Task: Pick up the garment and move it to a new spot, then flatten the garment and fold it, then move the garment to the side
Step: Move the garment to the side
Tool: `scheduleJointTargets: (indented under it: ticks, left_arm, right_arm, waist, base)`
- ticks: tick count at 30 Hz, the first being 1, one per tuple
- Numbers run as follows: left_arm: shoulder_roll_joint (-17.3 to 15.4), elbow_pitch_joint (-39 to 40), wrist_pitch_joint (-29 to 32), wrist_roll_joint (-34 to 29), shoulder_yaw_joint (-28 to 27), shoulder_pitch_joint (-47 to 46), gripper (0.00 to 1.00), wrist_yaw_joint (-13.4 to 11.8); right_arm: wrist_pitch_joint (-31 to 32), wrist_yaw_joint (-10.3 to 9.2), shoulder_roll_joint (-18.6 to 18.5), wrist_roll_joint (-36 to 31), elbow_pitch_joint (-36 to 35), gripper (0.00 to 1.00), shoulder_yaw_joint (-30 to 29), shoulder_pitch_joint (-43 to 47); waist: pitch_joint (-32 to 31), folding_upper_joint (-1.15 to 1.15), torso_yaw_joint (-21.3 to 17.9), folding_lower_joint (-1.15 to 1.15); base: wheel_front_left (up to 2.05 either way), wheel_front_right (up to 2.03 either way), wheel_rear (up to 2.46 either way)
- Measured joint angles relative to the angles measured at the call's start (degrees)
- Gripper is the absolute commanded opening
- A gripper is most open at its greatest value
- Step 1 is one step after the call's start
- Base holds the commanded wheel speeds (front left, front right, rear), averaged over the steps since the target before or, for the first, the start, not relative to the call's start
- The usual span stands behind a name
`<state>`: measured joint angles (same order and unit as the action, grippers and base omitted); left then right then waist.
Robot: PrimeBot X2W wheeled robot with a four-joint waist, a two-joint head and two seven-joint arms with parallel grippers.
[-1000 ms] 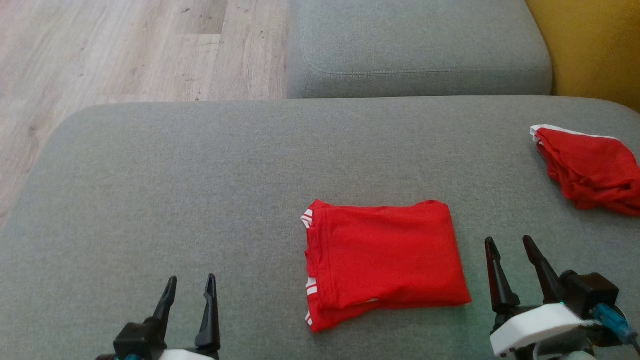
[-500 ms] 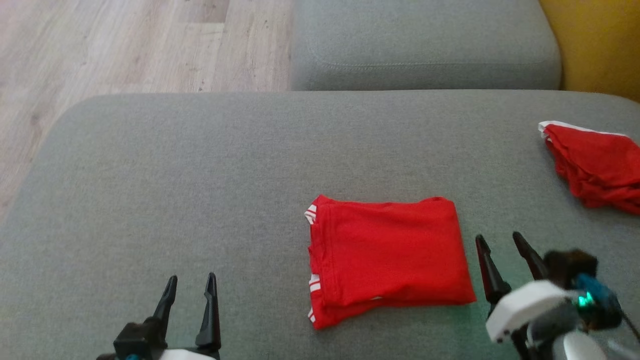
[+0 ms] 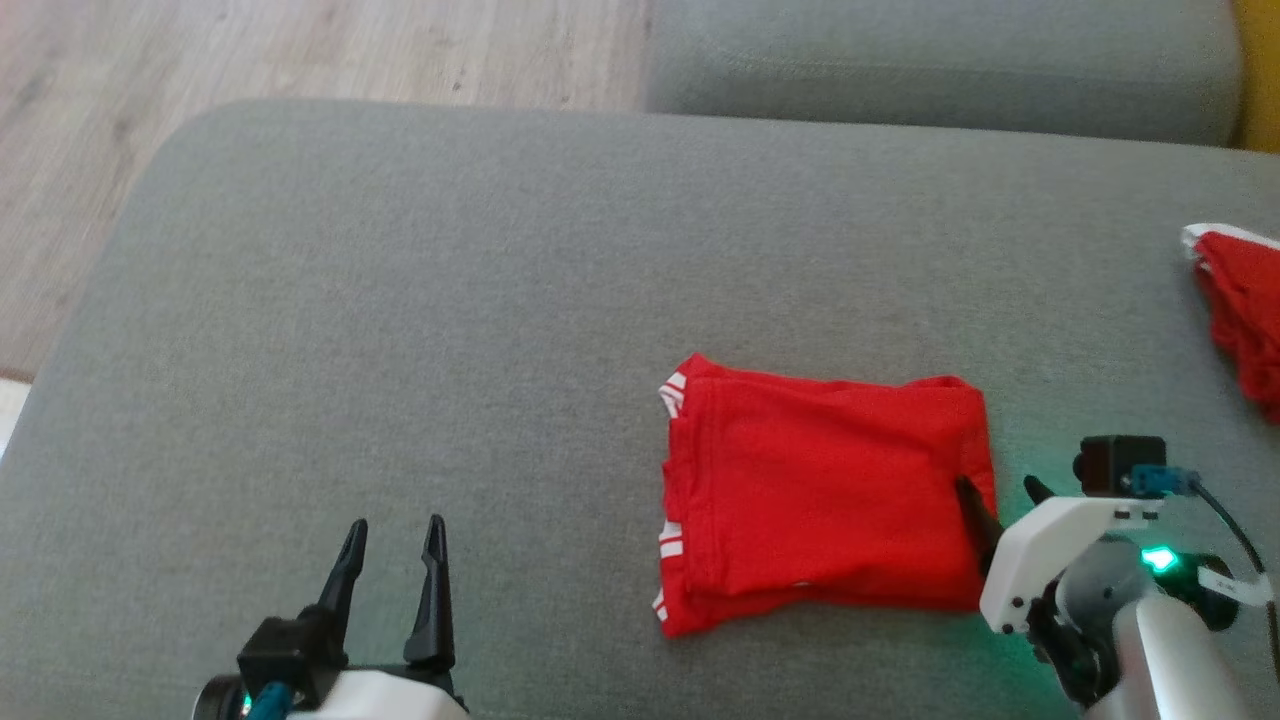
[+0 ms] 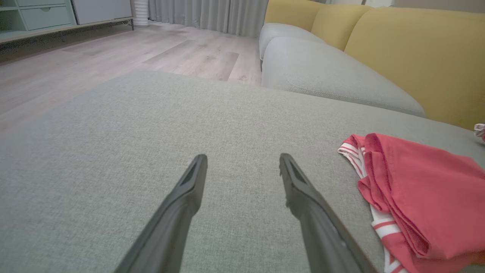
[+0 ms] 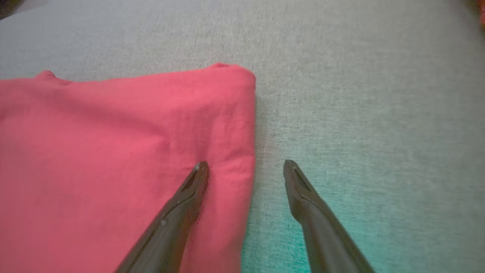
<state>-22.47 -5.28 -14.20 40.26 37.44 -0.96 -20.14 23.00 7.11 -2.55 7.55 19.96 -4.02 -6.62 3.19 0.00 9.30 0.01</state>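
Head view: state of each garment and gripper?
Centre garment: folded, flat on the cushion, not held.
Far-right garment: crumpled, not held.
Left gripper: open, empty, over bare cushion.
Right gripper: open, straddling the Centre garment's right edge.

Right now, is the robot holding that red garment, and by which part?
Nothing is held. The right gripper stands open astride an edge of the red garment; the left gripper is open over the cushion.
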Motion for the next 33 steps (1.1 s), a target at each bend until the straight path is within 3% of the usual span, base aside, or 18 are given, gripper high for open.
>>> scheduleJointTargets:
  ticks: [9, 10, 11, 12, 13, 23, 26, 33]
  left_arm:
    - [1.2, -1.1, 0.0, -0.5, -0.1, -0.4, 1.0, 0.6]
    - [1.3, -1.1, 0.0, -0.6, -0.1, -0.4, 1.0, 0.9]
    - [1.4, -1.2, 0.0, -0.8, -0.1, -0.4, 1.0, 1.0]
    - [1.4, -1.2, 0.0, -1.0, -0.1, -0.5, 1.0, 1.0]
    - [1.5, -1.3, 0.0, -1.1, -0.1, -0.6, 1.0, 1.1]
    - [1.5, -1.5, -0.1, -2.0, -0.3, -1.1, 1.0, 1.5]
    - [1.5, -0.8, -0.1, -2.4, -0.5, -1.2, 1.0, 1.5]
    - [0.3, 0.5, 0.2, -4.1, -0.6, -4.7, 1.0, 1.5]
  right_arm:
    - [2.3, -0.01, -0.1, 2.5, 6.1, 1.0, 2.0, -4.6]
    - [2.3, -0.01, -0.2, 2.5, 6.4, 0.55, 2.1, -5.0]
    - [2.3, -0.01, -0.2, 2.5, 6.7, 0.38, 2.2, -5.3]
    - [2.3, -0.01, -0.2, 2.5, 7.0, 0.13, 2.4, -5.7]
    - [2.1, -0.01, -0.2, 2.5, 7.2, 0.0, 2.5, -5.9]
    - [-0.8, 0.0, -1.1, 2.4, 8.5, 0.0, 3.4, -9.6]
    - [-0.9, 0.0, -3.8, 2.3, 6.3, 0.0, 2.9, -11.5]
    - [-0.9, 0.0, -6.0, 2.5, 1.6, 0.0, 2.3, -15.1]
  waist:
    - [2.4, 0.0, 1.8, -0.01]
    - [2.6, 0.0, 1.8, 0.0]
    - [2.7, 0.0, 1.8, 0.0]
    - [2.8, 0.0, 1.7, -0.01]
    - [2.9, 0.0, 1.6, -0.01]
    - [3.5, 0.0, -3.5, -0.01]
    - [4.1, 0.0, -7.7, -0.01]
    - [6.6, 0.0, -16.9, -0.01]
  base:
    - [0.0, 0.0, 0.0]
    - [0.0, 0.0, 0.0]
    - [0.0, 0.0, 0.0]
    - [0.0, 0.0, 0.0]
    - [0.0, 0.0, 0.0]
    - [0.0, 0.0, 0.0]
    - [0.0, 0.0, 0.0]
    - [0.0, 0.0, 0.0]
